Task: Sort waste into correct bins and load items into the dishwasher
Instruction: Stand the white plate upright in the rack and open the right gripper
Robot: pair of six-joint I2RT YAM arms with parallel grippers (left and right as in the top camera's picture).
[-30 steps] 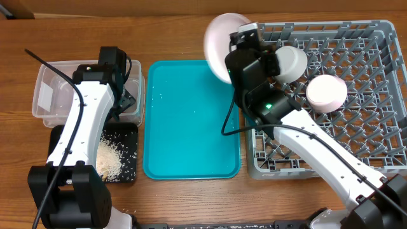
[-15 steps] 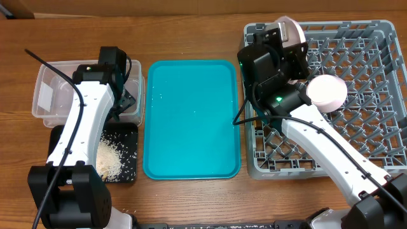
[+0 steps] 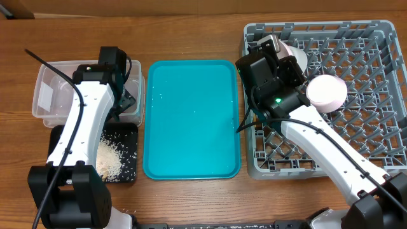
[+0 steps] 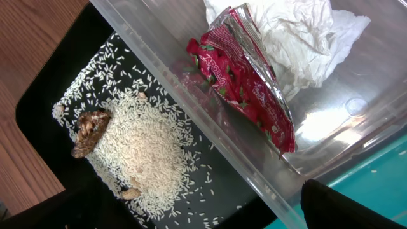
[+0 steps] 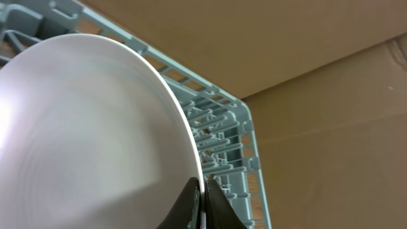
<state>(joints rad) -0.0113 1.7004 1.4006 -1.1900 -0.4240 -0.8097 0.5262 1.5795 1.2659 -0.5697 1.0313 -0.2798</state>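
The plate (image 5: pixel 89 140) is pale pink, round and glossy, with faint rings on its face and a thin, clean rim. It stands on edge, tilted, over the rack (image 3: pixel 369 95) near that rack's far-left corner; whether its lower edge touches the pegs cannot be told. The right gripper (image 5: pixel 200 191) has its two fingers pinched together on the rim, one on each face of the plate.

From overhead the right arm covers most of the plate. Just right of it a pink bowl (image 3: pixel 327 91) lies mouth down on the pegs. The rack is a grey square grid that fills the right side of the bench (image 3: pixel 191 32), from the far edge almost to the near edge.

A teal tray (image 3: pixel 191 117) lies in the middle of the bench, touching or nearly touching the rack's left wall.

At the left edge sits the clear tub (image 3: pixel 48 83), which holds a crinkled red wrapper (image 4: pixel 245 83) lying against a crumpled white napkin (image 4: pixel 286 32). Just near of the tub is the black tray (image 4: pixel 44 95), with a heap of white rice (image 4: pixel 140 152), loose grains around it and a brown scrap (image 4: pixel 89 127) at the heap's edge.

The left gripper (image 3: pixel 127 102) hangs over the tub's near-right corner; its fingers are apart.
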